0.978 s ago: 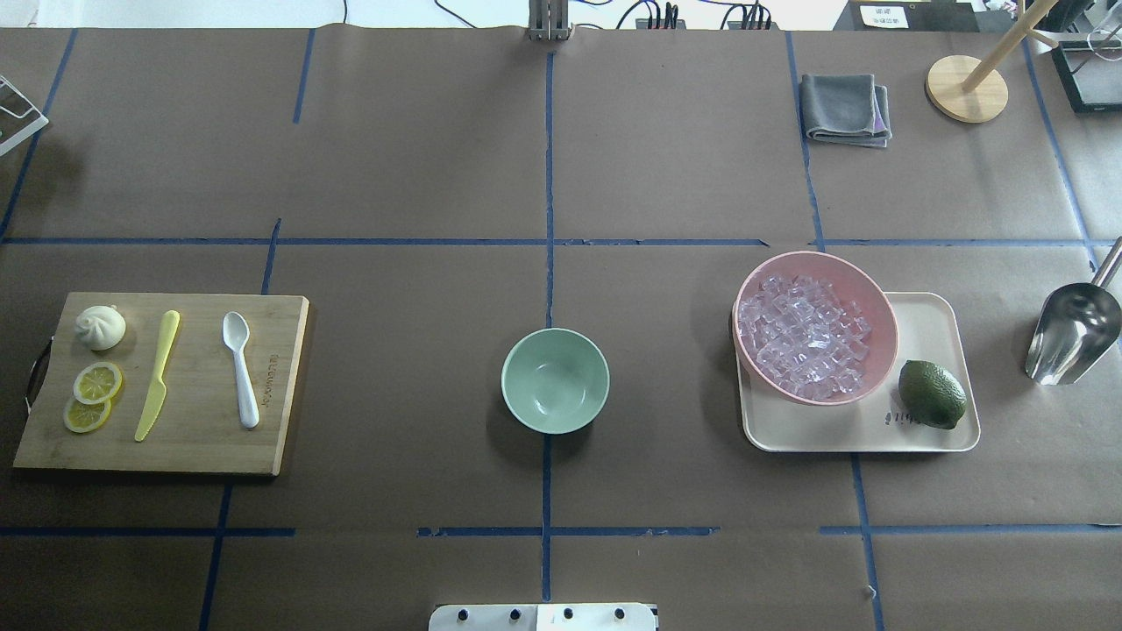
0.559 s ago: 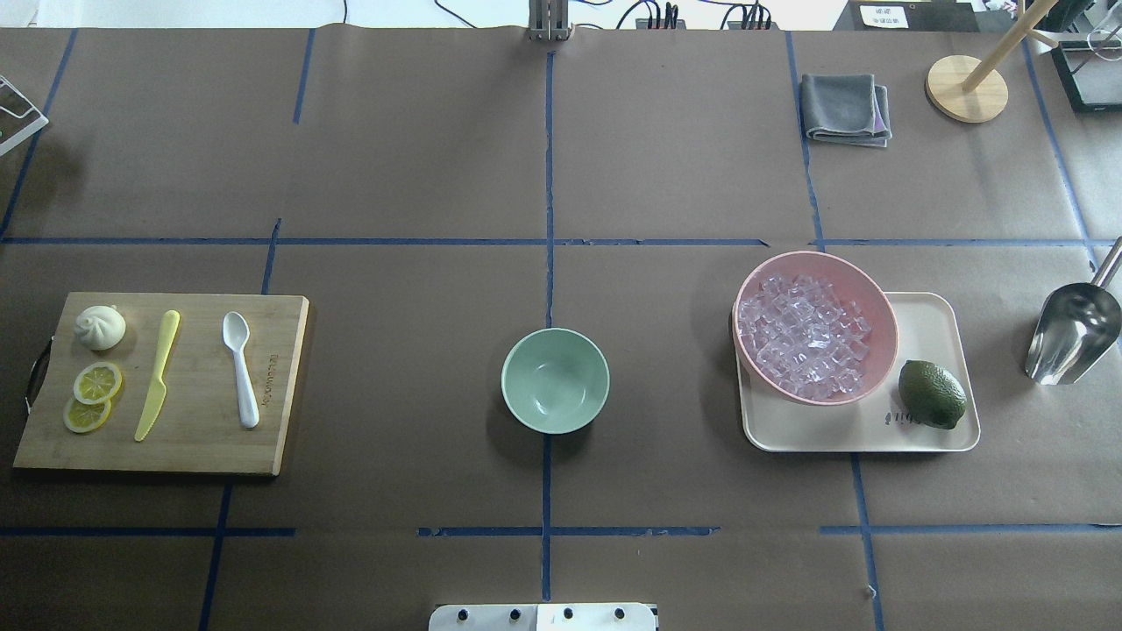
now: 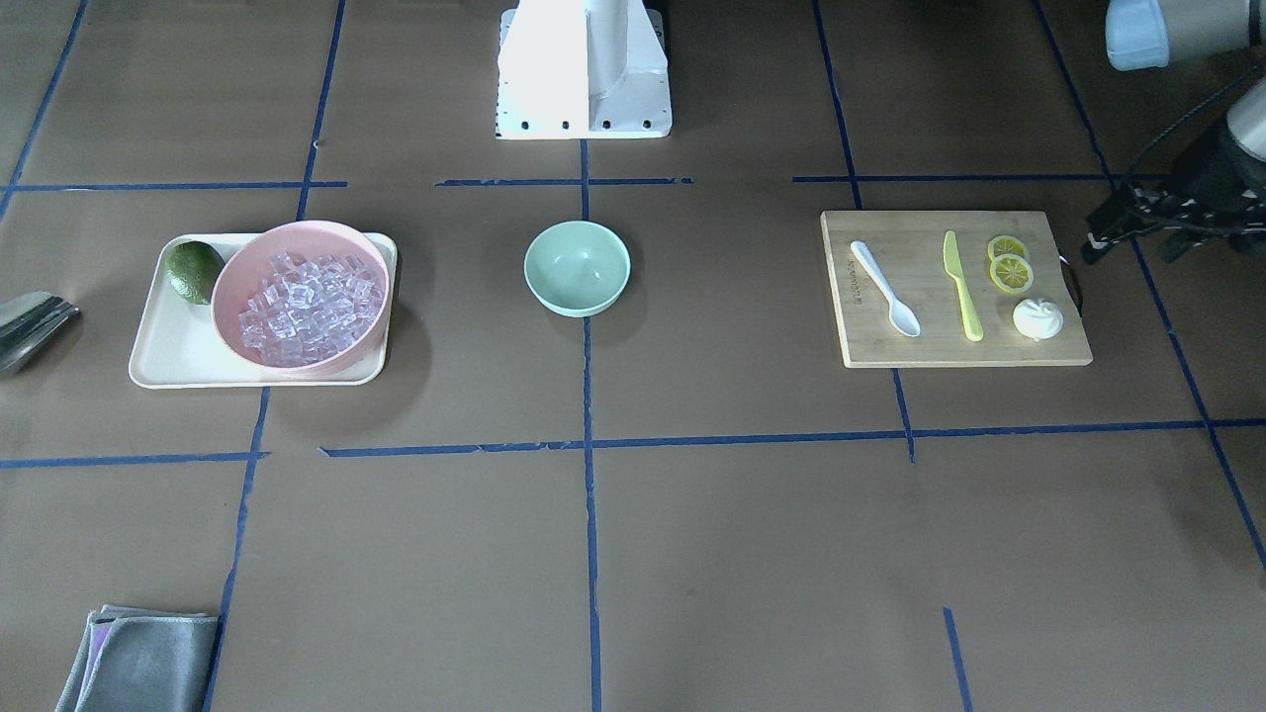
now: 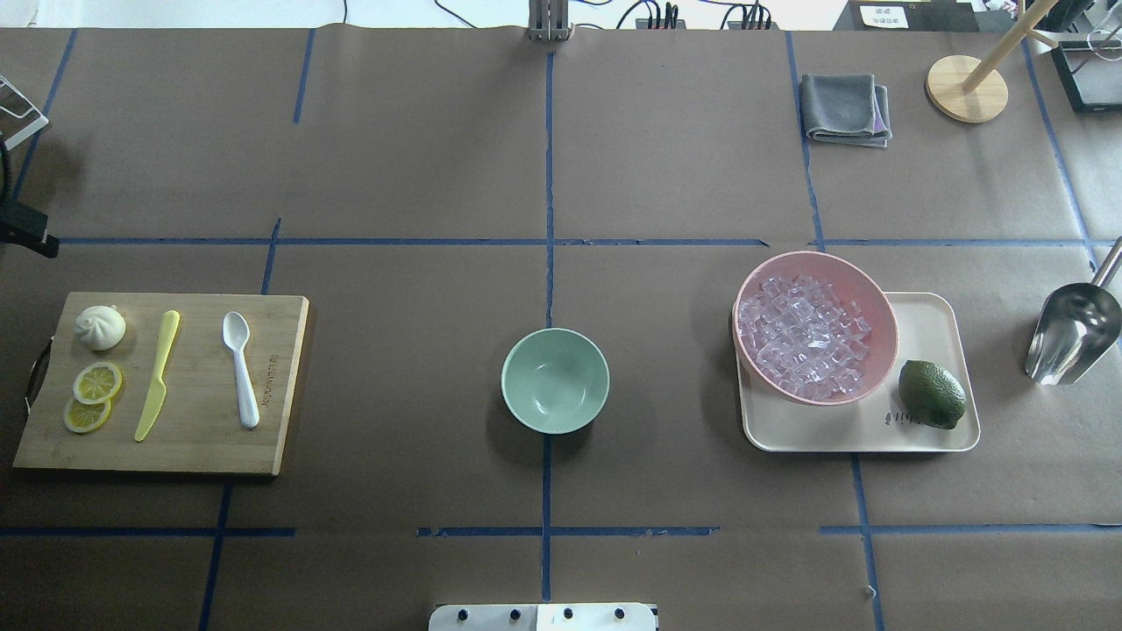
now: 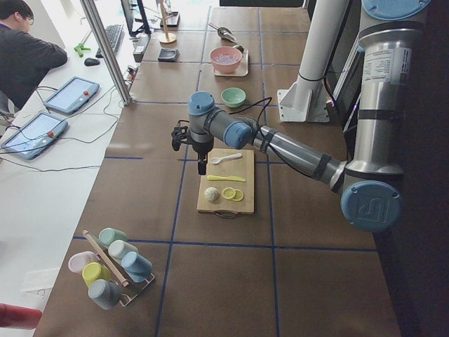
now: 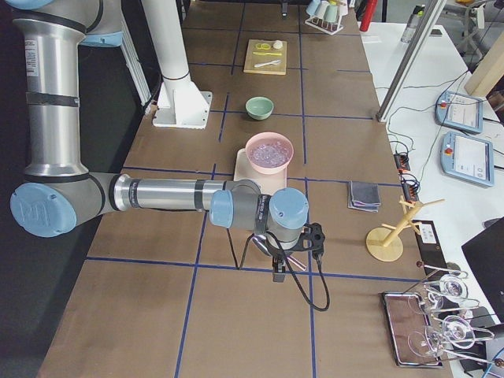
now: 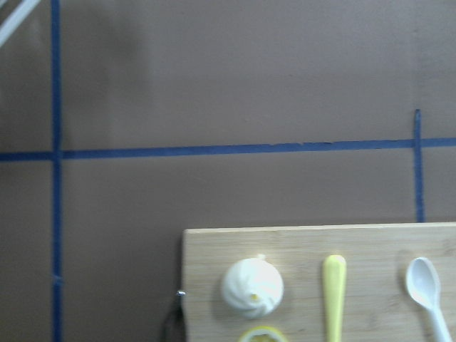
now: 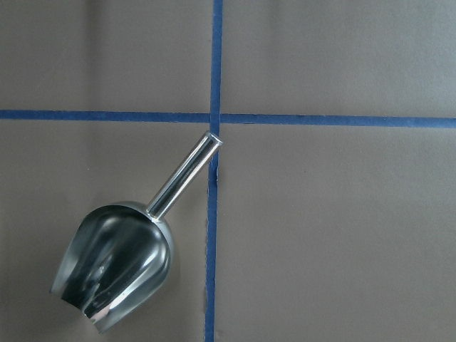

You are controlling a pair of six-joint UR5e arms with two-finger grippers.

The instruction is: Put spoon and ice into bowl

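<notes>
In the overhead view we find the spoon [image 4: 241, 368] lying on the wooden board [image 4: 280, 412] at the frame's middle left, just right of the yellow-green knife [image 4: 158, 375]. The bowl [image 4: 555, 380] stands on the bench [image 4: 394, 158] at centre, well apart from the ice [image 4: 806, 346], which is heaped in the pink bowl [image 4: 881, 305] on the tray [image 4: 931, 320] at the right. The left pincer [image 5: 201, 167] hangs beside the board's upper left corner in the left side view. The right pincer [image 6: 277, 274] hangs over the metal scoop [image 8: 117, 263], and both have their fingers wide apart.
</notes>
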